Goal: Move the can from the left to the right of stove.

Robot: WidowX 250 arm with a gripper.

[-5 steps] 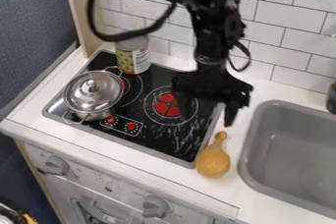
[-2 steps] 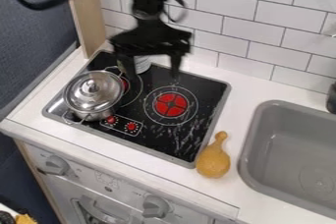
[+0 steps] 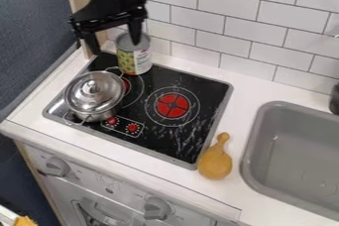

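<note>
near: yellow squash [image 3: 215, 163] on the counter beside the right edge of the stove [image 3: 212, 88]. middle: lidded pot [image 3: 94, 93]. far: can [image 3: 134, 62] upright, rear left, ungrasped. gripper [image 3: 116, 46] by its top, fingers spread wide; contact undetermined. assessed step: aligning the grasp. next move requires centring on the can, lowering, then closing.

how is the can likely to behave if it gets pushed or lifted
The can is probably stiff, given its straight, metal-looking wall. Taller than wide and standing upright, it might tip if pushed near the top. Its round side would likely let it roll once down.
</note>
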